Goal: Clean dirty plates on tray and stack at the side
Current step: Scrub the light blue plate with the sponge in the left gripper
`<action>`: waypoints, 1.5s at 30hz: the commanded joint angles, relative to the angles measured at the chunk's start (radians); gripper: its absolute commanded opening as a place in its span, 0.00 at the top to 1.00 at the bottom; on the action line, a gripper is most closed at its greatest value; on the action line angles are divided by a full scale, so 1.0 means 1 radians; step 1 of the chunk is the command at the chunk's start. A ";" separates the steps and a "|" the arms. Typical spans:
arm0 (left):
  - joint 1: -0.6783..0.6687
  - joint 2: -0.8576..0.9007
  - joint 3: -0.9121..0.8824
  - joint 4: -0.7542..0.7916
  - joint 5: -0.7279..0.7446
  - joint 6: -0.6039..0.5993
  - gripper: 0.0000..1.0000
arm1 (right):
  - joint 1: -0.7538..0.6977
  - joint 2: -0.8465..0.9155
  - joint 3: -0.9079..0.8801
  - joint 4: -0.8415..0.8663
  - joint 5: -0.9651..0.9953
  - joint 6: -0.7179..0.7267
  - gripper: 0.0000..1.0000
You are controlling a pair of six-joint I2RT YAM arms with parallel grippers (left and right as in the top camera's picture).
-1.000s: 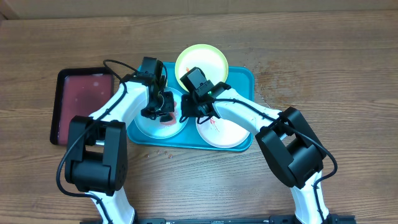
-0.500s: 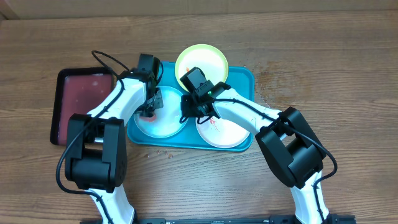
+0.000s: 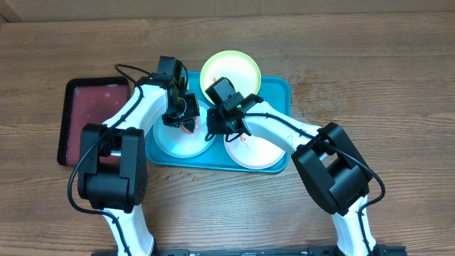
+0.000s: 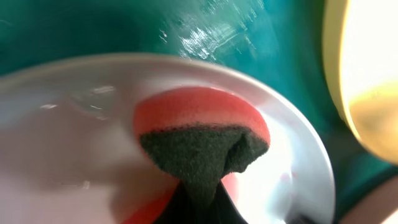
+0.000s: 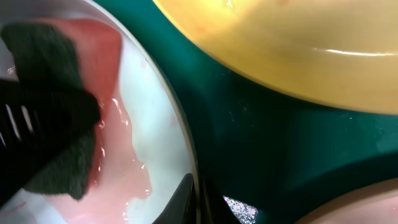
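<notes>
The turquoise tray (image 3: 277, 92) holds all three plates. The light blue plate (image 3: 178, 142) lies at its left, the white plate (image 3: 259, 153) with red smears at its right, and the yellow-green plate (image 3: 231, 67) over its far rim. My left gripper (image 3: 185, 117) is shut on a red sponge (image 4: 202, 112) with a dark green pad, pressed on the light blue plate (image 4: 74, 124) near its far right rim. My right gripper (image 5: 198, 196) is shut on that plate's right rim (image 5: 180, 124). Pink wet film covers the plate by the sponge (image 5: 46, 149).
A dark red black-rimmed tray (image 3: 96, 117) lies left of the turquoise tray. Small red crumbs (image 3: 192, 176) lie on the wooden table before the tray. Wet specks (image 3: 302, 96) mark the table to its right.
My left gripper swept the sponge from the plate's right side to its left, then back to the far right. My right gripper has stayed on the rim.
</notes>
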 commanded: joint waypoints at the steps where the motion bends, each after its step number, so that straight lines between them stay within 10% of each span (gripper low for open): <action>1: -0.024 0.063 -0.026 -0.079 0.121 0.110 0.96 | 0.007 0.040 -0.005 -0.007 0.013 -0.014 0.96; 8: -0.018 0.063 -0.026 -0.201 0.027 0.182 0.96 | 0.007 0.040 -0.005 -0.008 0.013 -0.015 0.96; 21: -0.004 0.063 0.029 -0.278 -0.642 -0.018 0.96 | 0.007 0.040 -0.005 -0.008 0.013 -0.014 0.96; 27: -0.004 0.063 0.154 -0.272 -0.601 -0.070 0.96 | 0.007 0.040 -0.005 -0.007 0.014 -0.014 0.96; 38: -0.016 0.067 0.110 -0.212 -0.016 0.018 0.96 | 0.007 0.040 -0.005 0.000 0.013 -0.014 0.96; 45: -0.031 0.067 0.045 -0.275 0.000 0.134 0.96 | 0.007 0.040 0.010 -0.018 0.013 -0.014 0.96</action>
